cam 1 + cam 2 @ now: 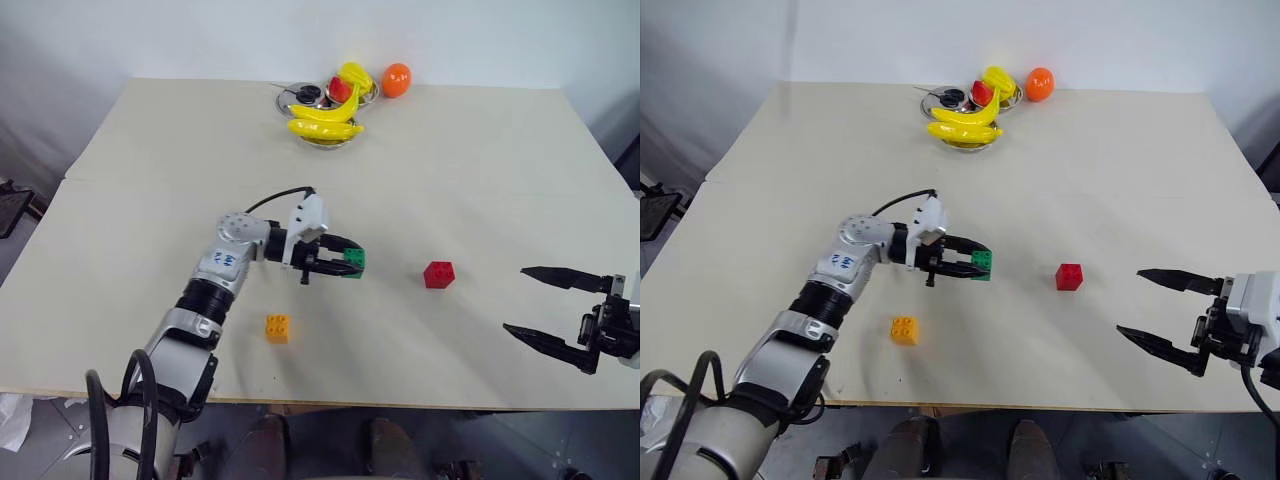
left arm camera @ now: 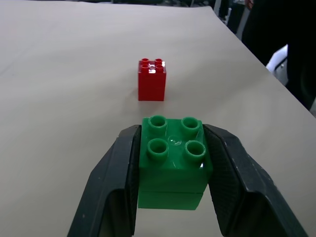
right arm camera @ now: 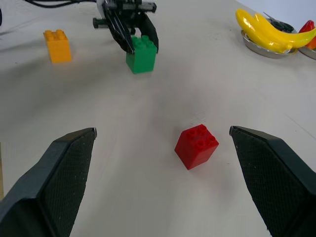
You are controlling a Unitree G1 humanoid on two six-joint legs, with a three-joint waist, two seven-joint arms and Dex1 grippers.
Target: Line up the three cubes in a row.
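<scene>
The left gripper [image 1: 345,262] pinches a small green plastic toy brick with four round studs [image 2: 172,163] between its two black fingers, holding it over the pale tabletop [image 1: 480,170] with the studs facing up. A red studded plastic brick [image 1: 438,274] stands on the table off to the robot's right of it, apart, and an orange-yellow studded brick [image 1: 278,327] sits nearer the table's front edge, below the left forearm. The right gripper [image 1: 548,306] hangs near the right edge with its fingers spread wide, holding nothing, aimed roughly toward the red brick. The likely trouble is alignment: the red brick sits nearly square to the table, so a green brick set down at an angle beside it would make a crooked row. Placing it too close risks the fingers nudging the red one. The orange-yellow brick lies well off that line.
</scene>
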